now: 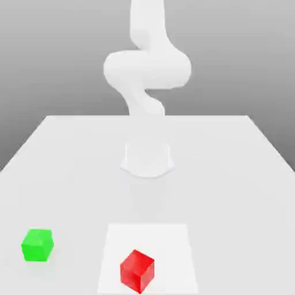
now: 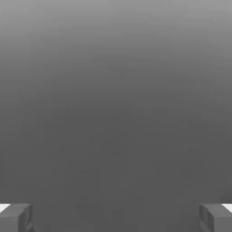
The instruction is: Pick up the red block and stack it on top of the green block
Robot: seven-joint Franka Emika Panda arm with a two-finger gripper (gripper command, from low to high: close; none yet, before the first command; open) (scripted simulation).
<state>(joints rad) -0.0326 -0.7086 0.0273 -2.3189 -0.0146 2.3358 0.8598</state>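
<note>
Gripper [image 2: 116, 217] jaws stand wide apart in the hand view, holding and touching nothing. Nearest in the exterior view sits the red block [image 1: 137, 271], on the white patch [image 1: 177, 253], turned at an angle. Reaching it is the likely step: swing over it, twist the jaws to match its faces, then descend straight. Further back, toward the exterior view's left, the green block [image 1: 37, 245] rests on the table [image 1: 219, 190], well apart from the red.
</note>
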